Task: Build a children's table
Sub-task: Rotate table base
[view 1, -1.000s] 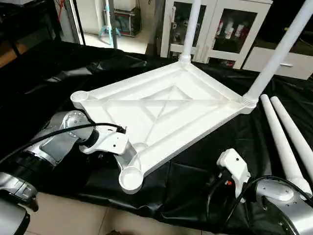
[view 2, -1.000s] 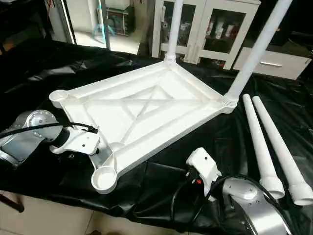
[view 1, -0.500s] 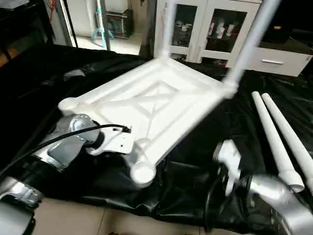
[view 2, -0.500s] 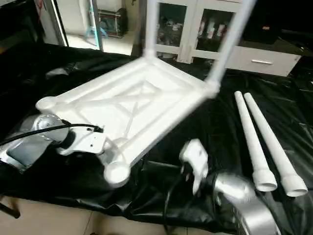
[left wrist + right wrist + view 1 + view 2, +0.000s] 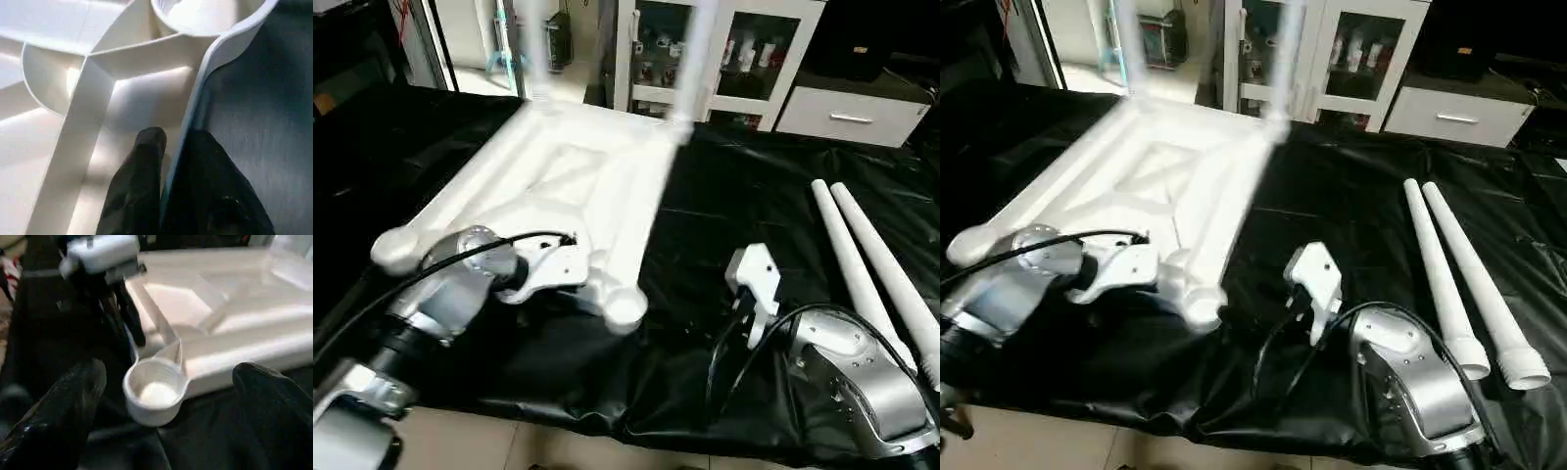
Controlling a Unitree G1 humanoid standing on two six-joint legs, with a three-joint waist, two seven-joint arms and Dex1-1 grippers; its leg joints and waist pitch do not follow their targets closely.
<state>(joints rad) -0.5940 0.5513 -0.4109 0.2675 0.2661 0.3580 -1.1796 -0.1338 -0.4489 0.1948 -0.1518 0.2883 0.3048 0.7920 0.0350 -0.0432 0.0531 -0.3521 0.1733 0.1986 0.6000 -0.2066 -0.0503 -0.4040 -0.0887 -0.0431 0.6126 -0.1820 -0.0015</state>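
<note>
Black sheeting (image 5: 734,206) covers the work surface, with a white glass-door cabinet (image 5: 744,59) standing behind it. On the sheeting lies the children's table top (image 5: 558,186), underside up, its ribbed bracing showing and two legs (image 5: 1283,59) rising from its far corners (both blurred). The left gripper (image 5: 168,161) pinches the top's side wall just beside the near corner socket (image 5: 155,394), one black finger (image 5: 142,176) inside the rim and the other outside against the sheeting. The right gripper (image 5: 161,377) hovers spread wide before that same empty socket, touching nothing, its white wrist housing (image 5: 754,279) raised over the sheeting. Two loose legs (image 5: 1459,264) lie side by side on the robot's right, well apart from the top, a narrow gap between them.
</note>
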